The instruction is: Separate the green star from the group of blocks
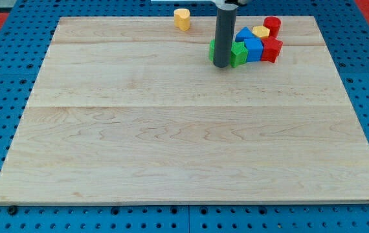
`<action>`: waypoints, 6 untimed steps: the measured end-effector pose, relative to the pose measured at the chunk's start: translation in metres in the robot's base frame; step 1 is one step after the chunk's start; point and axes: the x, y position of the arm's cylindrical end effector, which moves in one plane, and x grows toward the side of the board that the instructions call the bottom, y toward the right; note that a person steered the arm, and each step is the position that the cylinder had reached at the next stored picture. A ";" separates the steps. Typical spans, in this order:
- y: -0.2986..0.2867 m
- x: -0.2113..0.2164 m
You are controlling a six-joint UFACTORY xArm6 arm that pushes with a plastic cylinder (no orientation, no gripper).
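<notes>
the green star [237, 54] is a small bright green block with short points, and it lies near the view's top of the wooden surface [171, 129], a little to the right of the middle. only a part of it shows, because the dark rod stands in front of its left part; a thin piece of another green block also shows at the rod's left edge. the star is in a tight group of blocks. just at its right, touching it, is a blue block [254, 49], and a second blue block [243, 33] with a sloped top is behind. further right is a red block [272, 49] at the front, a red cylinder [272, 26] at the back, and a yellow block [260, 31] between them. a yellow heart-like block [182, 19] lies well apart, toward the view's left, near the top edge of the surface. there are no fingers on this arm, so nothing is open or closed and nothing is held; it ends in a straight rod. my tip [221, 65] rests on the surface at the front left side of the green star and seems to touch it.
</notes>
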 end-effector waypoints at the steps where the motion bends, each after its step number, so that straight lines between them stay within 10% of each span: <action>1: 0.000 0.000; 4: -0.068 0.048; 6: -0.098 -0.062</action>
